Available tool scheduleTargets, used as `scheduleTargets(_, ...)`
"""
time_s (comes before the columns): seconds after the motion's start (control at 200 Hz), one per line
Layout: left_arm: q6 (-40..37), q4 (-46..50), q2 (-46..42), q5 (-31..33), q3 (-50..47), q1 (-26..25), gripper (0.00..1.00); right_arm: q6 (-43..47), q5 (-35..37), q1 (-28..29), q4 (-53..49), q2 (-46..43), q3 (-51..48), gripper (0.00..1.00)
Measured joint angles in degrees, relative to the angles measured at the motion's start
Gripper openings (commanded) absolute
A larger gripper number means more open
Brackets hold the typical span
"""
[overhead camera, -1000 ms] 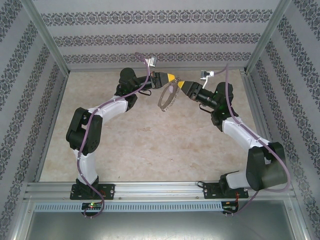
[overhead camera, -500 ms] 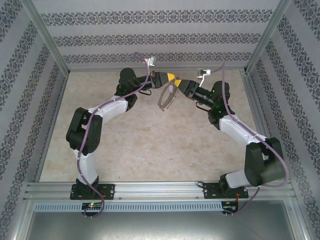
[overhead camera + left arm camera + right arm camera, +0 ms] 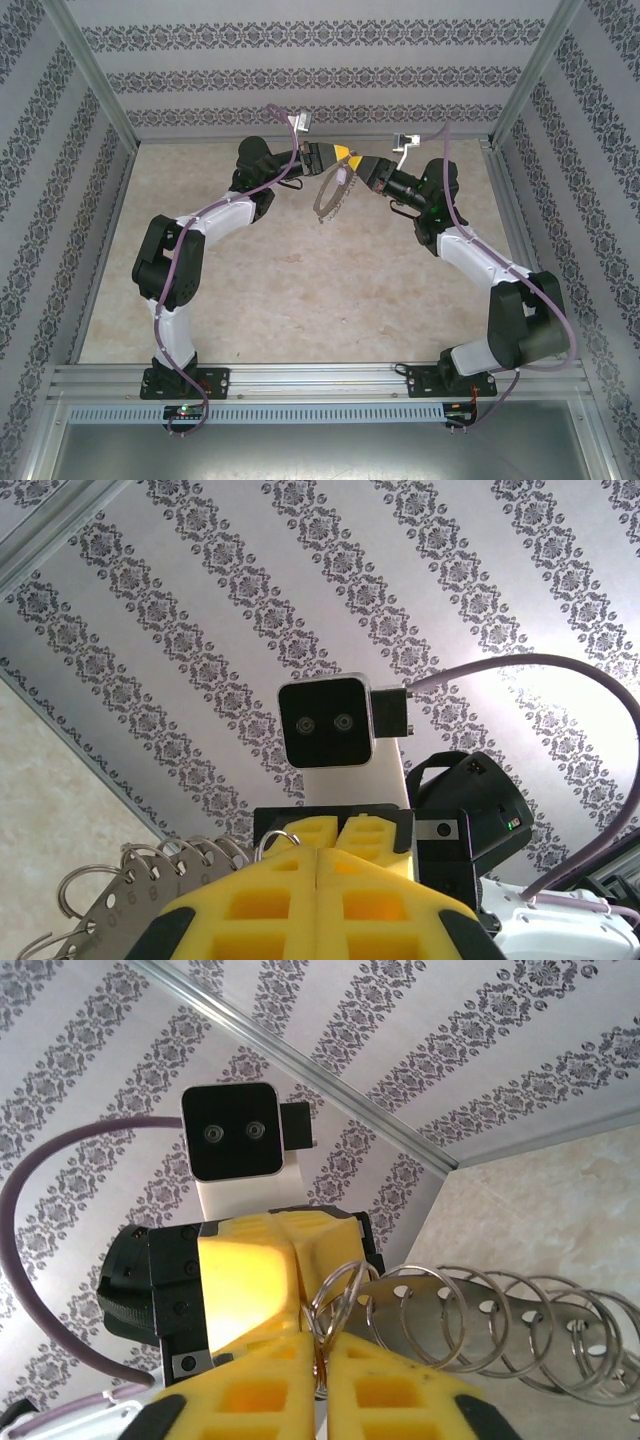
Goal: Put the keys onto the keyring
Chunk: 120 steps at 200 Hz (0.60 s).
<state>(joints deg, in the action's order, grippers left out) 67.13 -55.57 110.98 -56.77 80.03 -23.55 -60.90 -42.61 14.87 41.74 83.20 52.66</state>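
Observation:
The keyring (image 3: 332, 197), a thin grey metal hoop fringed with wire loops, hangs in the air over the back of the table. My left gripper (image 3: 345, 157) is shut on its top edge. In the left wrist view the left gripper (image 3: 318, 852) has its yellow pads pressed together, and the keyring (image 3: 120, 905) trails off to the lower left. My right gripper (image 3: 360, 166) faces it tip to tip. In the right wrist view the right gripper (image 3: 321, 1345) is shut on a small wire loop (image 3: 340, 1285) at the end of the keyring (image 3: 450, 1325). The keys are out of view.
Patterned walls (image 3: 320, 75) and metal frame posts (image 3: 95, 85) enclose the beige table (image 3: 320, 290). Both arm bases sit on the rail (image 3: 320, 380) at the near edge. Each wrist camera sees the other arm's camera head (image 3: 325, 720) close ahead.
The right gripper moved left toward the left gripper and closed on a wire loop at the hoop's top. The hoop swung to hang more edge-on. The left gripper stayed shut.

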Motion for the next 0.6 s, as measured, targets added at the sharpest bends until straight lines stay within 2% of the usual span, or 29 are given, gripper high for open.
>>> scheduleTargets(0.025,0.0,0.0,0.0,0.0,0.0,0.0,0.0,0.0,0.0,0.0,0.1,0.0,0.0,0.0)
scheduleTargets(0.275,0.2,-0.2,0.0,0.1,-0.1,0.0,0.0,-0.3,-1.1,-0.5,0.2,0.5,0.3,0.0)
scheduleTargets(0.325,0.2,-0.2,0.0,0.2,-0.1,0.0,0.0,-0.3,-1.7,-0.7,0.1,0.9,0.9,0.14)
scheduleTargets(0.35,0.2,-0.3,0.0,0.3,-0.1,0.0,0.0,-0.3,-1.9,-0.8,0.1,1.0,1.1,0.15)
scheduleTargets(0.45,0.3,-0.2,0.0,0.3,-0.1,0.0,0.0,-0.3,-2.4,-0.8,0.2,1.9,2.0,0.13)
scheduleTargets(0.555,0.3,-0.2,0.0,0.5,-0.2,0.0,0.0,-0.2,-2.6,-0.8,0.4,2.2,2.2,0.0)
scheduleTargets(0.6,0.3,-0.3,0.0,0.5,-0.2,0.0,0.0,-0.4,-2.9,-0.9,0.5,2.2,2.2,0.0)
